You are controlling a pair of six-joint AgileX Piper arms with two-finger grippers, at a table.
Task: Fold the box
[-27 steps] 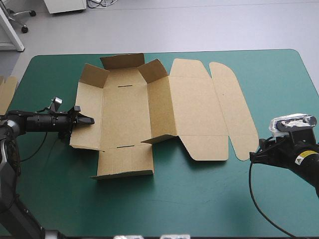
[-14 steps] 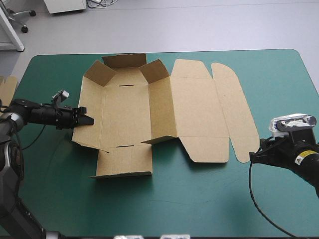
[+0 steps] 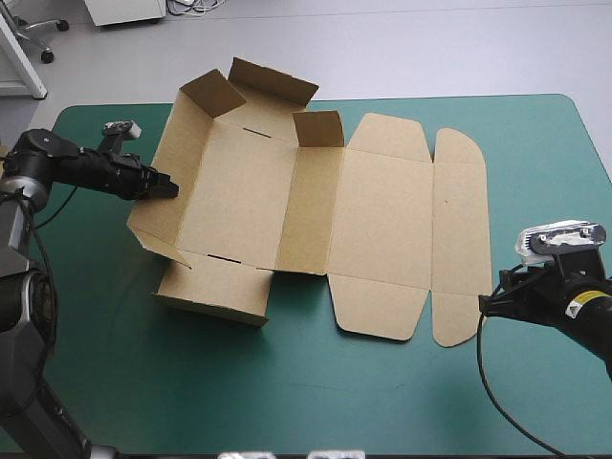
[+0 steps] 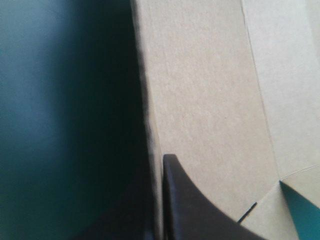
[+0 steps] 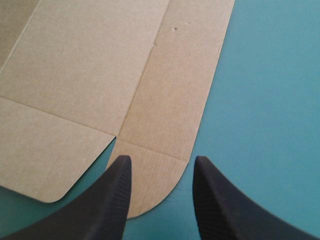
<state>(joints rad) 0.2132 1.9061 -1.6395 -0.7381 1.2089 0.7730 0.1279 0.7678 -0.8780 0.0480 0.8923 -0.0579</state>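
While your left gripper (image 3: pixel 164 187) has its black fingers (image 4: pixel 200 210) all but closed on the box's left wall (image 3: pixel 172 153), one finger inside and the other in shadow outside, you are, I'd judge, early in the fold. The wall stands raised from the base between them. Your right gripper (image 5: pixel 161 161) holds nothing: its fingers stand apart well above the rounded tuck flap (image 3: pixel 459 239), near its end corner, not touching board as far as the wrist view shows.

Done so far, by the look of it: the left wall is up, the far flaps (image 3: pixel 273 84) stand at the far end, and the right wall (image 3: pixel 308 206) and near end panel (image 3: pixel 215 289) are partly raised. Left to do: nothing looks tucked or locked, the slots in the base are unfilled, and the lid (image 3: pixel 382 225) lies flat.

The box (image 3: pixel 253 206) is a brown cut sheet lying left of the table's middle on the teal-green cover (image 3: pixel 316 382), turned a little askew, its far flaps up near the table's far edge. Creases are crisp, and the lid and tuck flap run out toward your right gripper.
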